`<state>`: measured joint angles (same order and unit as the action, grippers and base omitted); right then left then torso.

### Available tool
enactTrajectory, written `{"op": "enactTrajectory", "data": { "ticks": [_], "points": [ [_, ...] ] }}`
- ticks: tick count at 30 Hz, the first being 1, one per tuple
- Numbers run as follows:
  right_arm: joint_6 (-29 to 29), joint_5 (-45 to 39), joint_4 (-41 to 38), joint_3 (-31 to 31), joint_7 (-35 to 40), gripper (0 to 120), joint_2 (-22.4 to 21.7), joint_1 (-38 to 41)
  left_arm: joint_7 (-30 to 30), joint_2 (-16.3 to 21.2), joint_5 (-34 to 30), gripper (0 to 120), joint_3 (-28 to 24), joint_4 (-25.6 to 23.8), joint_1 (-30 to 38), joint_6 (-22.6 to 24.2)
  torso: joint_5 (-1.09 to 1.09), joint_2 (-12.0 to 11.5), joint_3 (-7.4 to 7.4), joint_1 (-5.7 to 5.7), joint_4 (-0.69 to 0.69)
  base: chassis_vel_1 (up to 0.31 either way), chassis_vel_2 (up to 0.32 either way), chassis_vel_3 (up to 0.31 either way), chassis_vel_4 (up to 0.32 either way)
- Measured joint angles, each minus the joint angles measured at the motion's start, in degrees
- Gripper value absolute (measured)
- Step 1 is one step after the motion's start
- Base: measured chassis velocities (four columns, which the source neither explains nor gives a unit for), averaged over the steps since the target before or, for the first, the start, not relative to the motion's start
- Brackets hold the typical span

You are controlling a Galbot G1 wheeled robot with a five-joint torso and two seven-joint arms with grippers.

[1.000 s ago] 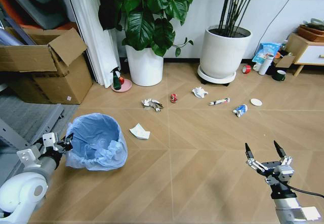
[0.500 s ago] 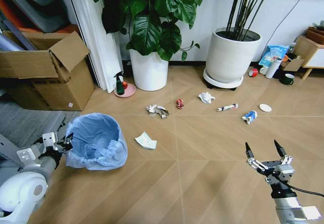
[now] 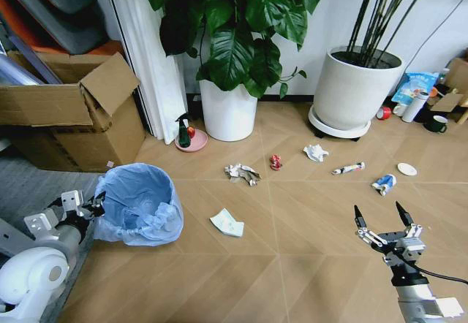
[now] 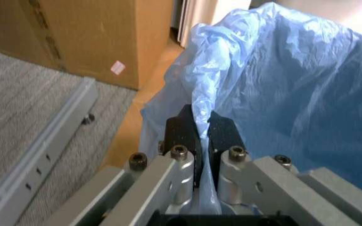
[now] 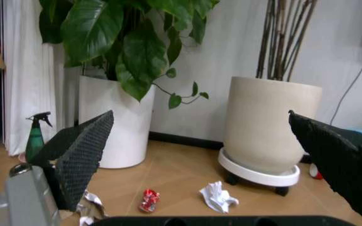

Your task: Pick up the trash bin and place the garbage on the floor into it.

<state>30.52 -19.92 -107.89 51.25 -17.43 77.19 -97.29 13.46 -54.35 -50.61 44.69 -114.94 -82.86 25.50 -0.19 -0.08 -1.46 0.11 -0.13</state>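
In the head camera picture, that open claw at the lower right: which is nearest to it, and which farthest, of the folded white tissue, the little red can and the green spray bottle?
From the right gripper, nearest first:
1. The red can, farther back, mid-floor.
2. The folded white tissue, on the floor to its left.
3. The green spray bottle, on its pink dish by the white pot, far left.

One trash bin (image 3: 139,204), two plant pots (image 3: 229,111) (white), seven garbage pieces (image 3: 227,222).

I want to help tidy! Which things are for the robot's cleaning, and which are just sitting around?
For the job: trash bin, tissue, wrapper, red can, tube.
Just there: spray bottle, plant pots, cardboard box.
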Motion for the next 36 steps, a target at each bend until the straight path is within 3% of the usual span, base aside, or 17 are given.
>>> {"op": "enactTrajectory", "data": {
  "ticks": [19,28,33,36],
  "points": [
    [0.95,-1.25,-0.17,-0.54,-1.48,100,-0.09,-0.38,0.07,0.27,-0.23,0,-0.04,0.01,0.13,0.06,0.0,0.0,-0.01,0.0,0.0,-0.073,0.222,0.075,-0.223],
    [-0.48,-1.32,0.1,-2.91,-3.28,100,-1.81,-0.34,0.09,0.37,-0.25,0,-0.05,-0.66,-0.7,0.13,0.02,0.0,-0.01,0.01,-0.02,-0.052,0.032,0.047,-0.038],
    [-6.73,-1.32,2.17,-9.55,-7.84,100,-7.82,-0.08,0.06,1.16,-0.26,0,0.34,-1.41,-2.02,0.15,0.02,0.0,0.01,-0.01,0.0,0.017,-0.014,-0.012,0.015],
    [-8.88,-0.34,7.49,-16.37,-10.22,100,-18.07,-0.05,0.03,1.65,-0.19,0,0.51,-1.86,-2.71,0.15,-0.01,0.0,0.0,-0.01,0.01,0.017,0.003,-0.008,0.012]
  ]
}}
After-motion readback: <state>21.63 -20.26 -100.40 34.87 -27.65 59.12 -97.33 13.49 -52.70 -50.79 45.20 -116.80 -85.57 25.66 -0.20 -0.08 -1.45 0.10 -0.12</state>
